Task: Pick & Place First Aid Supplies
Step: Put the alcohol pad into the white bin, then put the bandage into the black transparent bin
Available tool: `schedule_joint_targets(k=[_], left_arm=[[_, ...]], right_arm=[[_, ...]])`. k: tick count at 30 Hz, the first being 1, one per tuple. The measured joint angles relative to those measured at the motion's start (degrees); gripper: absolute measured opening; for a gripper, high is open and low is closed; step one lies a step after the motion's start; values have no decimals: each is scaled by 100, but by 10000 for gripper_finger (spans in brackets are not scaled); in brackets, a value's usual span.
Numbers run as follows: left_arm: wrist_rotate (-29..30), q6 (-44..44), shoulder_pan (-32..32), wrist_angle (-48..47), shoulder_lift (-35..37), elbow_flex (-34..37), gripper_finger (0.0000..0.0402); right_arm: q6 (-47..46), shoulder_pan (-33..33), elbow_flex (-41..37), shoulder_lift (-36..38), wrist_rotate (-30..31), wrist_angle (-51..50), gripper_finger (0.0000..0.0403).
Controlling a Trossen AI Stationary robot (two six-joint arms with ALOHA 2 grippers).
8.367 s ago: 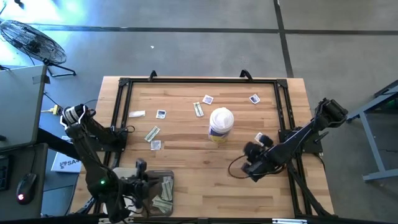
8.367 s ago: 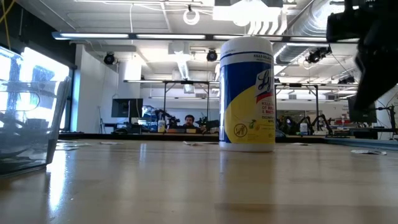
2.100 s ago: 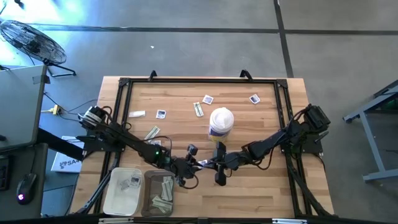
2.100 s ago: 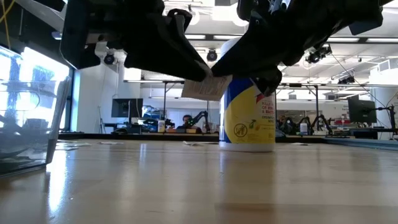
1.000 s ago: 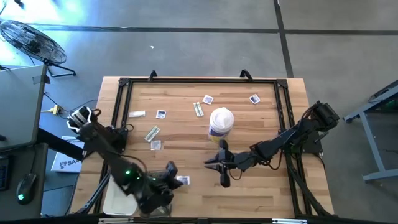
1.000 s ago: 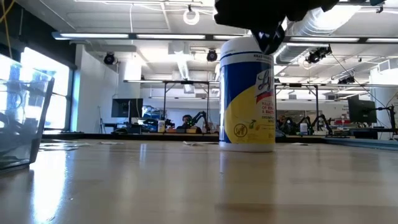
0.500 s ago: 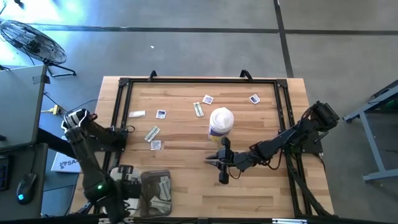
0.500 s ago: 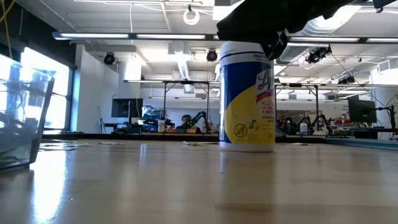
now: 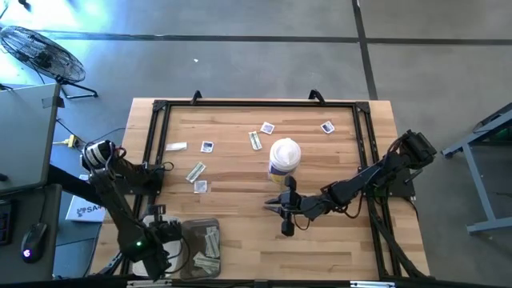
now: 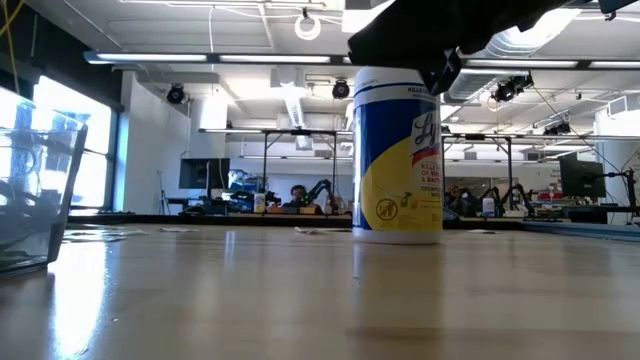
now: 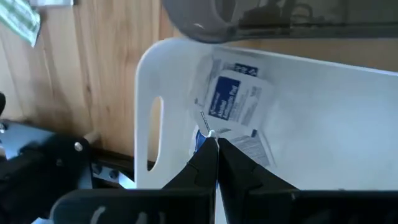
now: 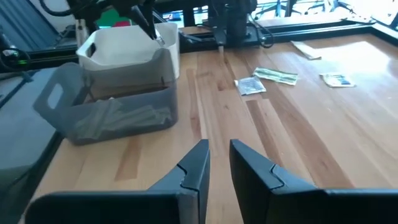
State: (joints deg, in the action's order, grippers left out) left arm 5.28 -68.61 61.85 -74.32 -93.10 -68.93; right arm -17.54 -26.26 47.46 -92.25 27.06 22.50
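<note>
**Near edge, left corner**
- White bin (image 11: 146, 81): holds square white packets with blue print (image 11: 233, 102), lying flat and overlapping.
- Left gripper (image 11: 212, 138): poised over the white bin, fingers pressed together. A square packet can be seen pinched between them.
- Grey bin (image 9: 202, 248): just beside the white bin, holding narrow green-white strips (image 9: 211, 240).

**Mid-table**
- Right gripper (image 12: 219, 155): high over bare wood in front of the canister and pointed toward the bins. A narrow gap shows between its fingers, and it carries nothing.
- Strip packet (image 9: 195, 171) and square packet (image 9: 200, 186): loose, close together, left of centre.
- Wipes canister (image 9: 284, 158): upright, white lid. Not one of the supplies.

**Far half**
- Strip (image 9: 175, 146), square (image 9: 207, 146) and strip (image 9: 255, 141).
- Squares (image 9: 267, 127) and (image 9: 326, 126), well apart from each other.

**Handling notes (judged)**
- The packets look very light, thin and pliable, with slick wrappers, and they lie flush on the wood.
- They are likely to slide or buckle rather than lift cleanly.
- Take a packet at an edge or corner with the fingertips pressed to the table. Pinch a strip across its narrow width near the middle.
</note>
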Motion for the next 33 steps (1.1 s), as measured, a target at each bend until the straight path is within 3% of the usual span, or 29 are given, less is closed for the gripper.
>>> schedule_joint_targets(k=[8,14,18,21,27,33], left_arm=[[378,-77,-94,104,-13,121,13],[-98,-294,-472,143,-7,121,96],[-462,381,-785,289,-7,99,146],[-451,983,-1051,284,-4,-68,161],[315,2056,-1618,234,-4,-596,158],[1603,3210,-2012,232,104,-929,154]], right_arm=[[15,2,0,0,127,-2,56],[8,2,2,-2,108,-9,53],[8,2,3,-2,107,-9,55],[7,2,4,-2,108,-9,55],[6,2,4,-2,108,-11,51],[-1,-4,4,-2,106,-13,52]])
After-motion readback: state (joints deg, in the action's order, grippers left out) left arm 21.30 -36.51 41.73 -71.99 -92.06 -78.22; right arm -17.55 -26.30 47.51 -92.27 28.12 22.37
